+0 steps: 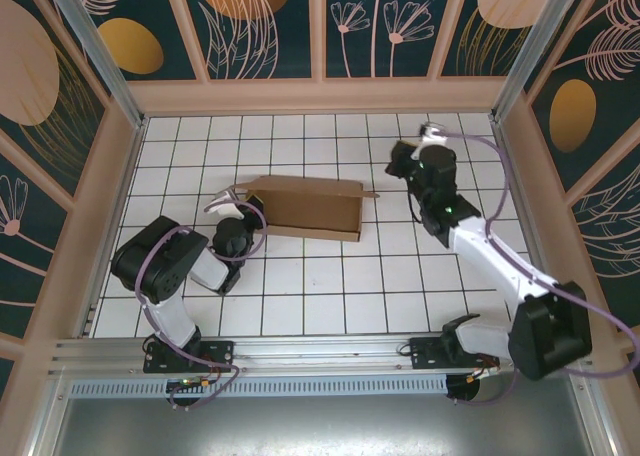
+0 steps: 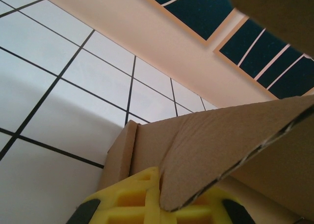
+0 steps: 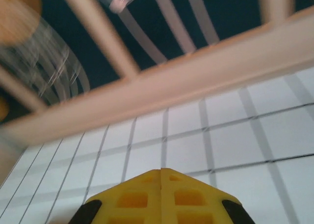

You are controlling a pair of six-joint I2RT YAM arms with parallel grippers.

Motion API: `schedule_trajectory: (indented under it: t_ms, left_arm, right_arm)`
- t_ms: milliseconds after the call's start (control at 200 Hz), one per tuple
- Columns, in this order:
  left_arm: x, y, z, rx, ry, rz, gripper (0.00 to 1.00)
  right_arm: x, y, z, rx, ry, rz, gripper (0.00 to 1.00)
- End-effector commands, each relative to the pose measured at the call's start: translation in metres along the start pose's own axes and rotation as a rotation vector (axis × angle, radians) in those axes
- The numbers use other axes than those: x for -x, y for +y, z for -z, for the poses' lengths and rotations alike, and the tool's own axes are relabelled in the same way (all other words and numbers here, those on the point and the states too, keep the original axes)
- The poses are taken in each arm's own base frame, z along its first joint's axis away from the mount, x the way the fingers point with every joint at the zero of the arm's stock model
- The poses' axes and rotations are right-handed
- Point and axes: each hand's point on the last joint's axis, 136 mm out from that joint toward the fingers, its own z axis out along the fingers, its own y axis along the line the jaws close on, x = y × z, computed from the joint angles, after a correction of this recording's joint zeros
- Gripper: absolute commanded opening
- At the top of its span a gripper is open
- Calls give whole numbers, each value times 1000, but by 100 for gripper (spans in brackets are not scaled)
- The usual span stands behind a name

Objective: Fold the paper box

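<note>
The paper box [image 1: 310,206] is plain brown cardboard with no print. Its cut edge shows a dark corrugated line in the left wrist view. The surface [image 1: 330,296] is white tile crossed by a dark grid. The walls [image 1: 270,21] are deep teal panels with peach line-drawn flowers and leaves and golden-orange ovals, framed in pale peach. The left fingers [image 2: 130,199] and right fingers [image 3: 137,199] are bright yellow. The right arm [image 1: 490,256] is black and white, with purple cables [image 1: 505,186].

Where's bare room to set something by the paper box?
Free: tiles between the paper box and the back wall, and the patch on its near side between left arm and right arm. Crowded: its left end, at the left gripper, and off its right end, by the right gripper.
</note>
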Motion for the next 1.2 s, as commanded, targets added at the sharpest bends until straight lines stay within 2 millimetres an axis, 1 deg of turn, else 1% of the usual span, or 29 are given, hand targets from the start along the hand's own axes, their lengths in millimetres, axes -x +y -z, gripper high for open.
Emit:
schedule_trajectory:
  t_ms: [0, 70, 95, 115, 195, 310, 335, 395, 520, 611, 651, 776, 846, 901, 911, 921, 976, 1076, 1131, 1196]
  left_arm:
    - [-41, 23, -3, 83, 161, -83, 0]
    - [-45, 17, -9, 64, 183, -84, 0]
    - [-47, 15, -11, 56, 192, -84, 0]
    - [-48, 13, -13, 50, 199, -83, 0]
    - [-53, 5, -17, 11, 226, -77, 0]
    - [-61, 0, -17, -20, 263, -59, 0]
    - [-62, -1, -17, -23, 267, -55, 1]
    - [-61, -2, -16, -27, 270, -43, 8]
    - [-56, -5, -14, -20, 268, -12, 22]
    - [-53, -9, -14, -23, 273, 14, 31]
    - [-52, -11, -14, -25, 273, 32, 33]
    - [-52, -15, -14, -19, 298, 71, 36]
    - [-51, -12, -11, 6, 303, 102, 37]
    - [-54, -8, -7, 26, 318, 113, 37]
    - [-47, -13, -6, 13, 305, 119, 37]
    - [-45, -14, -5, 9, 302, 122, 37]
    - [-42, -15, 0, 15, 308, 129, 36]
    - [-40, -5, 11, 79, 322, 135, 33]
    - [-33, -4, 18, 94, 312, 137, 32]
    - [-24, 1, 26, 139, 299, 145, 30]
  right_arm:
    - [-74, 54, 2, 244, 373, 16, 0]
    - [-85, 77, 1, 270, 415, 56, 0]
    - [-85, 77, -3, 251, 419, 62, 0]
    - [-90, 86, -2, 254, 433, 74, 0]
    - [-104, 99, -8, 241, 473, 105, 0]
    - [-129, 101, -20, 189, 550, 167, 0]
    - [-134, 100, -23, 177, 567, 178, 0]
    - [-147, 98, -26, 153, 593, 205, 0]
    - [-167, 93, -27, 136, 615, 218, 0]
    - [-176, 90, -28, 117, 605, 238, 0]
    - [-180, 90, -28, 111, 602, 248, 0]
    - [-183, 80, -31, 43, 551, 278, 0]
    - [-183, 74, -32, 14, 534, 282, 0]
    - [-182, 70, -34, -5, 520, 287, 0]
    - [-181, 69, -34, -8, 517, 288, 0]
    - [-181, 69, -34, -9, 516, 287, 0]
    - [-177, 71, -33, 4, 499, 286, 0]
    - [-170, 71, -32, 35, 480, 231, 0]
    - [-168, 72, -32, 61, 493, 200, 0]
    - [-171, 70, -33, 64, 511, 192, 0]
